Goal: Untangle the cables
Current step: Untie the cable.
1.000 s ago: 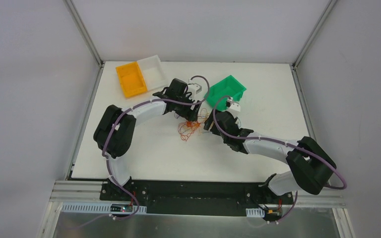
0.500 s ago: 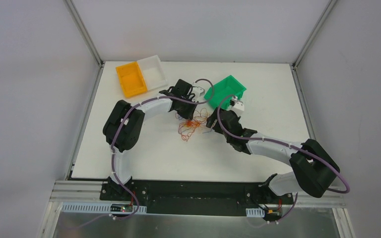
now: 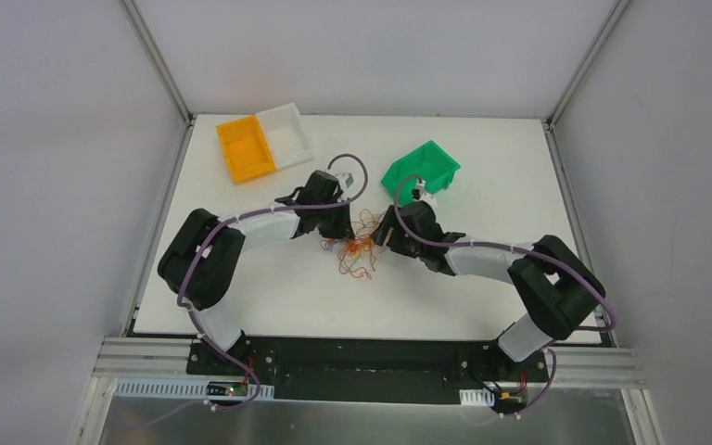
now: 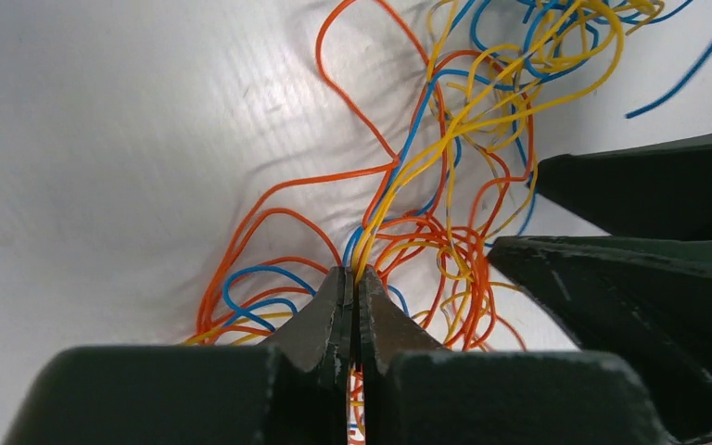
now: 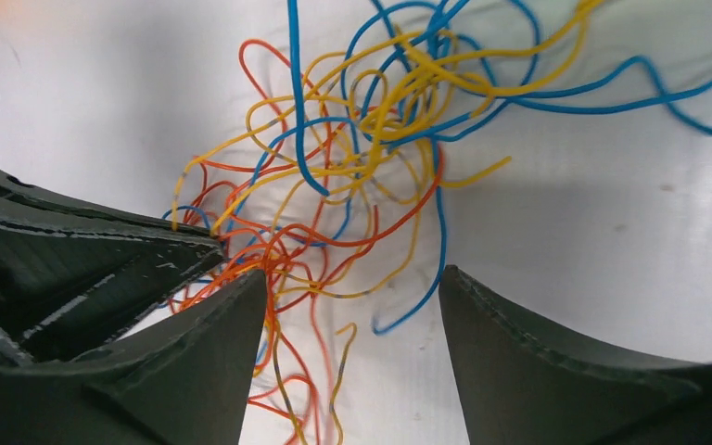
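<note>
Here, the cables (image 3: 360,243) lie as one clump of orange, yellow and blue loops on the tabletop (image 3: 269,287), between the two arms. The left claw (image 4: 354,278) is pinched tight on a few yellow and orange strands, which rise from between its tips into the clump. The right claw (image 5: 352,283) stands wide, its fingers on either side of loose loops at the clump's edge, and it grips nothing. Progress, as judged, is early: strands of all three colours cross and loop through one another, and no strand lies apart from the mass. Only a first hold is in place, so drawing out and separating each strand is left to do. An orange bin (image 3: 246,148), a white bin (image 3: 285,136) and a green bin (image 3: 422,167) stand beyond the clump; the wires are too fine to tell whether any bin holds one
</note>
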`<action>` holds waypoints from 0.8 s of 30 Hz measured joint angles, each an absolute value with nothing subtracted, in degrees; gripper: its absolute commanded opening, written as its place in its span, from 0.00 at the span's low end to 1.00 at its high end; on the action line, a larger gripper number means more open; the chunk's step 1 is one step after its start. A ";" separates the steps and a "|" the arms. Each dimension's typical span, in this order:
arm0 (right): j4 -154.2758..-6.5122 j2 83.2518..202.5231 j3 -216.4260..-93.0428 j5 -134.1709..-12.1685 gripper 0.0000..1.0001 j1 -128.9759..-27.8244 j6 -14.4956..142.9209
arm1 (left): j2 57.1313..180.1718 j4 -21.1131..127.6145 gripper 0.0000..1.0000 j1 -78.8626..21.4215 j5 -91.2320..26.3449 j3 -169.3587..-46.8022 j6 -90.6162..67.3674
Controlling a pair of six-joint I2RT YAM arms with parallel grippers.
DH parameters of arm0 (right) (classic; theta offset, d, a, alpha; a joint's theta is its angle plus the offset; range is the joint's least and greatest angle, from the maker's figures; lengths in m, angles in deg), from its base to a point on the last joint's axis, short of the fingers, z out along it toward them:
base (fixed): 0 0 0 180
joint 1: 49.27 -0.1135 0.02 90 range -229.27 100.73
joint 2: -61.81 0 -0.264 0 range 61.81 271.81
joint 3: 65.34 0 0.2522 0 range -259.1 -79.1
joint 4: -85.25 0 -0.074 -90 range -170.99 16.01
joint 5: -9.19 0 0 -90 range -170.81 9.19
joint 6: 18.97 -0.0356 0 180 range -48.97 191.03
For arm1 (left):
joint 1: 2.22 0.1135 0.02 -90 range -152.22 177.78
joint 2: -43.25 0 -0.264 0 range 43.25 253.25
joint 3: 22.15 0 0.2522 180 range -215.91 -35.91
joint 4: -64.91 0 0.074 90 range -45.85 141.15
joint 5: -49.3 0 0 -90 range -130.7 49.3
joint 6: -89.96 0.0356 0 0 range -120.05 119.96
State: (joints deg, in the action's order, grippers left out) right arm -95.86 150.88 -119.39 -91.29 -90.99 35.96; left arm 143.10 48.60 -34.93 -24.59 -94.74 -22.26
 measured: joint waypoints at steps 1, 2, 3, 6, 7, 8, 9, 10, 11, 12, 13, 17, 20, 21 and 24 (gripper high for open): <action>-96.06 152.09 -120.03 -89.76 0.68 -90.99 35.65 | 142.42 50.94 0.00 -35.00 -24.61 -92.71 -24.32; -96.45 153.33 -120.62 -88.30 0.66 -90.99 35.37 | 142.16 52.43 0.00 -35.06 -24.67 -91.40 -25.85; -97.00 154.40 -120.99 -86.81 0.63 -90.99 35.02 | 142.12 53.96 0.00 -35.21 -24.69 -90.11 -27.46; -99.23 156.39 -121.73 -83.05 0.54 -90.99 33.88 | 142.12 56.86 0.00 -35.67 -24.80 -88.27 -30.85; -99.69 156.96 -121.86 -82.13 0.47 -90.99 33.47 | 142.12 57.39 0.00 -35.67 -24.87 -88.18 -31.35; -99.84 157.40 -122.10 -81.43 0.38 -90.99 33.09 | 142.12 58.13 0.00 -35.70 -24.91 -88.09 -31.90; -99.84 157.84 -122.34 -80.97 0.30 -90.99 32.83 | 142.01 58.63 0.00 -35.96 -25.02 -88.03 -32.32; -99.71 158.27 -122.65 -80.54 0.23 -90.99 32.48 | 141.83 58.96 0.00 -35.94 -25.28 -88.01 -32.51; -99.62 158.71 -122.96 -80.30 0.16 -90.97 32.15 | 141.55 59.03 0.00 -35.96 -25.50 -88.01 -32.60; -99.51 159.04 -123.20 -80.17 0.11 -90.90 31.87 | 141.20 58.96 0.00 -35.98 -25.98 -88.01 -32.62; -99.38 159.17 -123.31 -80.10 0.08 -90.79 31.76 | 140.63 58.72 0.00 -36.00 -26.38 -88.01 -32.60; -98.25 158.95 -123.79 -81.02 0.00 -89.87 30.41 | 137.88 56.16 0.00 -35.98 -29.55 -88.01 -32.19; -97.31 156.83 -123.94 -82.11 0.00 -88.78 28.92 | 135.60 55.03 0.00 -35.56 -30.84 -87.79 -32.08; -96.85 155.37 -123.96 -82.59 0.00 -88.30 28.35 | 134.57 55.07 0.00 -34.89 -30.77 -87.29 -32.10; -96.69 151.41 -123.81 -83.23 0.00 -86.64 27.19 | 130.82 55.68 0.00 -31.85 -30.01 -85.43 -32.49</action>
State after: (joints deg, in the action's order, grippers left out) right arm -96.69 151.41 -123.81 -83.23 -86.64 27.19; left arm 130.82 55.68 -31.85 -30.01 -85.43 -32.49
